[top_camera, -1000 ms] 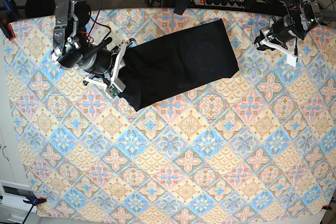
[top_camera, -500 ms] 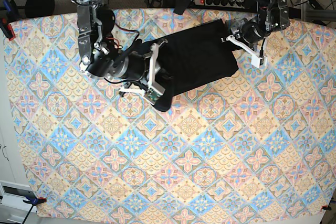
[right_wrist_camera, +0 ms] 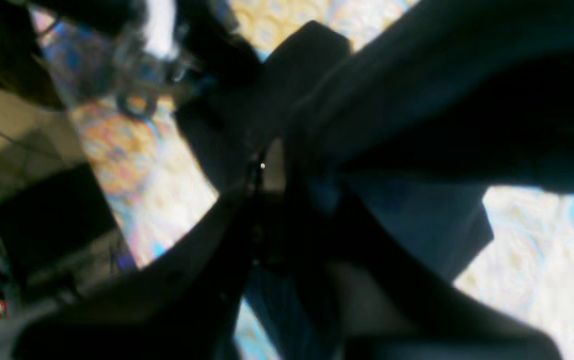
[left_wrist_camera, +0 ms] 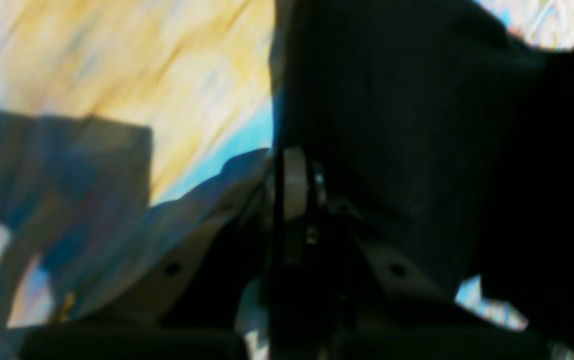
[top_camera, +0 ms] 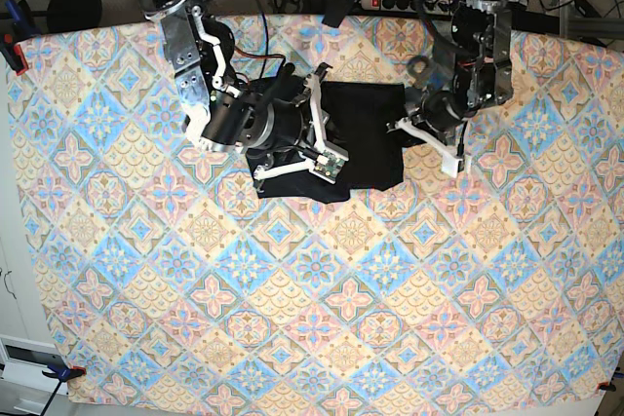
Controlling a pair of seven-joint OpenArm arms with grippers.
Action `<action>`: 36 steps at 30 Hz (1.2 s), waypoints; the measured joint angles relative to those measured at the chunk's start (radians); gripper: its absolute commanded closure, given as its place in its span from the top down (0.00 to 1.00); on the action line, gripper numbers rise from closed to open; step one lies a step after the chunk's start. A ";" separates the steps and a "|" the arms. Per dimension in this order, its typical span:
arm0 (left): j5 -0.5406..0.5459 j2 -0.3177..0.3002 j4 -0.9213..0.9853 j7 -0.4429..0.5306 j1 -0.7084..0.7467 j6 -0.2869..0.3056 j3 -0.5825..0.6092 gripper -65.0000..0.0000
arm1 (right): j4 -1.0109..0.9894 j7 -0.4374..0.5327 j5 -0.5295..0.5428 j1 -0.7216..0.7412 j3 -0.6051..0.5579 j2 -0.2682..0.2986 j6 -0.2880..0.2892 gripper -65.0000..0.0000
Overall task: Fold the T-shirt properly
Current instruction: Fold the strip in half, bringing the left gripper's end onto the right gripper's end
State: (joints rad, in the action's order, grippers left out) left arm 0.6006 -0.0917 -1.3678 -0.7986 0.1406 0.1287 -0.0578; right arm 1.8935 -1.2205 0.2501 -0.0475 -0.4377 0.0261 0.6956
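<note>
Base view: the T-shirt [top_camera: 366, 138] lies bunched near the surface's [top_camera: 322, 328] far edge, between the right gripper [top_camera: 327, 133] and the left gripper [top_camera: 434, 143]; a power strip [top_camera: 414, 2] sits behind.
Left wrist view: blurred, black cloth over the gripper; grip unclear.
Right wrist view: blurred, cloth draped over the gripper; grip unclear.

Both black-and-white arms reached inward from the far edge; the right gripper [top_camera: 317, 133] and left gripper [top_camera: 429, 138] were clamped shut.

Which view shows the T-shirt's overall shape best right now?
The base view: the T-shirt lies as a compact dark block between the right gripper and left gripper. Both wrist views show blurred black cloth close to the lens, with only part of the outline.
</note>
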 measured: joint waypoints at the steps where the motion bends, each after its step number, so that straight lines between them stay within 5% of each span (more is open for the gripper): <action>1: -0.024 0.009 0.002 0.012 -0.010 -0.002 0.002 0.00 | -0.002 -0.009 -0.002 0.004 0.000 0.006 0.000 0.01; 13: -0.048 0.033 -0.248 -0.028 0.153 -0.020 -0.099 0.00 | -0.187 0.000 0.003 0.150 -0.003 -0.001 0.000 0.01; 26: -0.048 0.031 -0.282 -0.071 0.156 -0.019 -0.199 0.00 | -0.361 0.094 0.001 0.259 -0.301 -0.007 0.000 0.31; 36: -0.048 0.031 -0.282 -0.073 0.159 -0.017 -0.195 0.00 | -0.241 0.124 0.002 0.253 -0.051 0.003 0.000 0.34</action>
State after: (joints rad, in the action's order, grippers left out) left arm 0.5526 -0.0608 -1.6493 -0.8715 0.2996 0.1120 -0.2531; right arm 1.6524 -1.0966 0.2523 0.2050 -0.4892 0.0288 0.6952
